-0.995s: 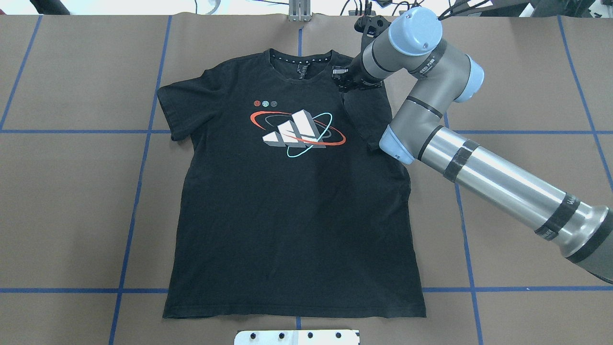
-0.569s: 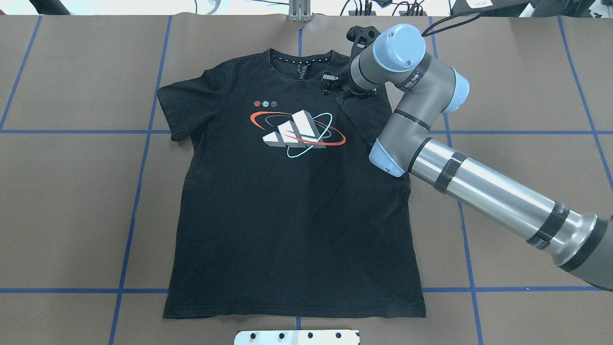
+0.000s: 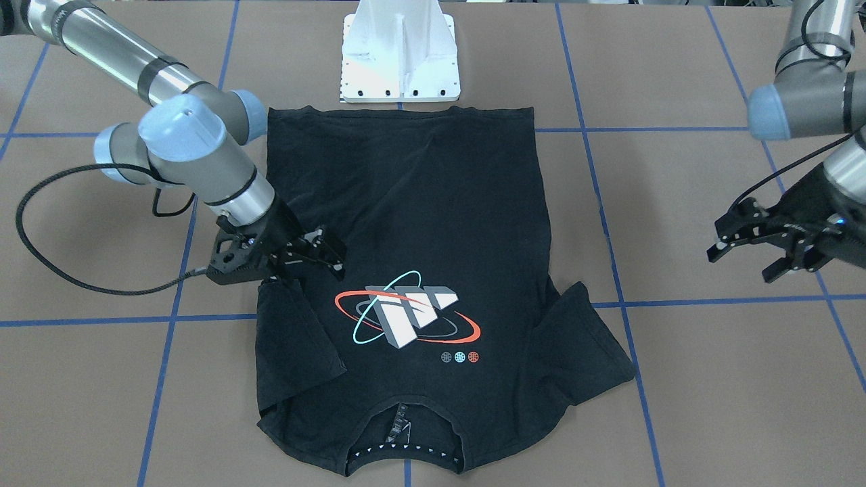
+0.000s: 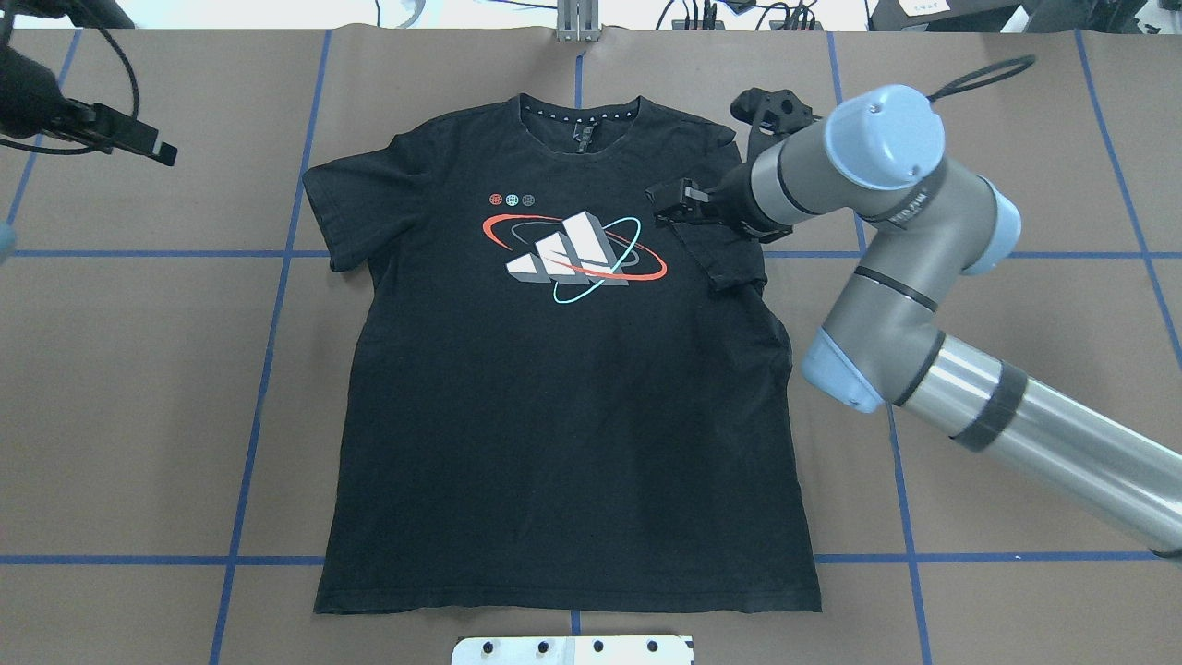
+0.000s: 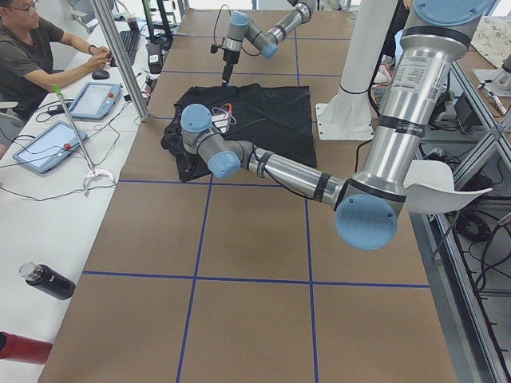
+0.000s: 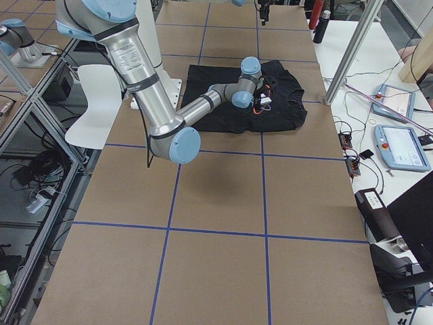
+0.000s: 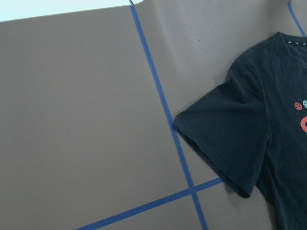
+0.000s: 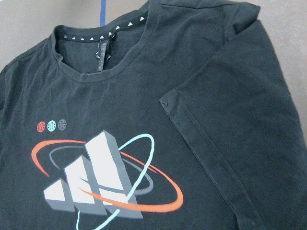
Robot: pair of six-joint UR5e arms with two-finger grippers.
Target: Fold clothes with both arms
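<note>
The shirt (image 4: pixel 554 416) lies flat on the bench (image 4: pixel 138 369), graphic (image 4: pixel 572 247) up, collar (image 4: pixel 577 115) on the side away from the robot's base. The sleeve on the robot's right (image 4: pixel 716 249) is folded in over the chest, its hem just beside the graphic (the other sleeve (image 4: pixel 342 212) lies spread out). The right claw (image 4: pixel 661 206) is low over the folded sleeve's upper edge, jaws apart, holding nothing. The left claw (image 3: pixel 740 266) hangs over bare bench, well apart from the shirt, jaws likewise spread and empty.
</note>
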